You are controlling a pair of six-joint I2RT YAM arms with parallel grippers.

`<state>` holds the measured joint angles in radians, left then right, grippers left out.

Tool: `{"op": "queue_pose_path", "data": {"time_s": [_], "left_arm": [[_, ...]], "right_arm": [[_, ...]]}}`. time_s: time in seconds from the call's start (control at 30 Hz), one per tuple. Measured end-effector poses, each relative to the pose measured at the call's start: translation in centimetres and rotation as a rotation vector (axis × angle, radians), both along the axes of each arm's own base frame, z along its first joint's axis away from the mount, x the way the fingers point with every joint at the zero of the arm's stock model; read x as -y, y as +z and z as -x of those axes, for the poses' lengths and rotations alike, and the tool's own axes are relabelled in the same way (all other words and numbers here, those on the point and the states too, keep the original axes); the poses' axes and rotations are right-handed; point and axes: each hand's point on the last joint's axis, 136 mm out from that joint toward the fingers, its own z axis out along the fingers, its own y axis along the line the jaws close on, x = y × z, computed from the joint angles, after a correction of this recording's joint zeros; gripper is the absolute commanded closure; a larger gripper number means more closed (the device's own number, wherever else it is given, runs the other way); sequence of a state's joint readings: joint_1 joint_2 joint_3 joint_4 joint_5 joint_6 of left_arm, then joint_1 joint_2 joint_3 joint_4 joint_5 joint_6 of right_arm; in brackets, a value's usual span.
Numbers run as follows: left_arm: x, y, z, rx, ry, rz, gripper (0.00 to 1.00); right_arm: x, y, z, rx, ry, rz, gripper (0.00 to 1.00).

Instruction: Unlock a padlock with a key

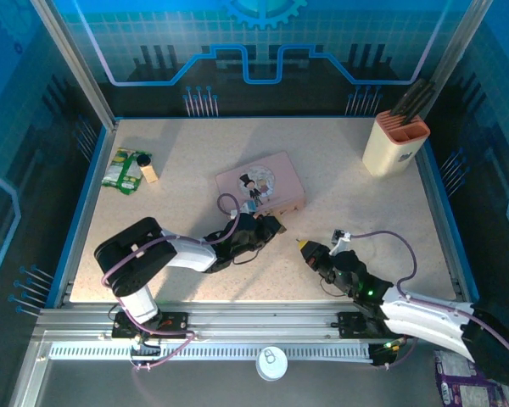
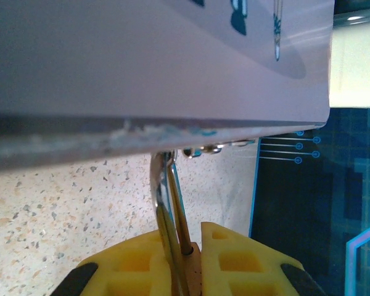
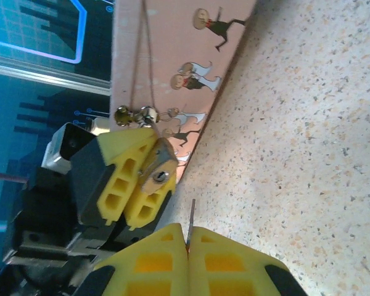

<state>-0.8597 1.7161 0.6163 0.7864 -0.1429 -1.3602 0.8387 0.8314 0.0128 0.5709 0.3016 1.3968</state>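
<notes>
Overhead, the left gripper (image 1: 261,227) sits against the near edge of the pink tin (image 1: 261,181) at mid-table. The right gripper (image 1: 307,249) is just to its right, close but apart. From this angle I cannot tell how the jaws stand, and the lock and key are too small to make out. A cream knife block (image 1: 394,141) stands at the far right and a green packet (image 1: 122,170) lies at the far left.

Left wrist: the yellow fingers (image 2: 129,268) are clamped on the padlock (image 2: 165,203), brass body between the pads. The silver shackle runs up to the tin's lower edge, beside small shiny fittings. Whether it is threaded through them I cannot tell.

Right wrist: the jaws are pressed together on the key (image 3: 191,216), with only a thin blade sticking out past the tips. The padlock's keyhole end faces this camera from between the other gripper's fingers. The key tip is near it, slightly off to one side, not touching. The tin's side is right behind.
</notes>
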Motion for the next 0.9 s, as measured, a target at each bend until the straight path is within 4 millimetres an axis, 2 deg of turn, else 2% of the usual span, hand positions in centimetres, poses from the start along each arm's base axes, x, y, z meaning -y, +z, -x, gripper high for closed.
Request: {"op": "queue_pose_path", "data": {"time_s": [0.13, 0.33, 0.9], "left_arm": [[0.0, 0.2, -0.1, 0.0, 0.007, 0.01, 1.0], [0.1, 0.3, -0.3, -0.006, 0.02, 0.024, 1.0], [-0.1, 0.7, -0.9, -0.011, 0.06, 0.045, 1.0]], "right_arm": [[-0.1, -0.1, -0.7, -0.014, -0.002, -0.029, 1.0], [-1.2, 1.2, -1.9, -0.009, 0.02, -0.097, 1.0], [-3.5, 0.8, -3.2, -0.025, 0.054, -0.249, 1.0]]}}
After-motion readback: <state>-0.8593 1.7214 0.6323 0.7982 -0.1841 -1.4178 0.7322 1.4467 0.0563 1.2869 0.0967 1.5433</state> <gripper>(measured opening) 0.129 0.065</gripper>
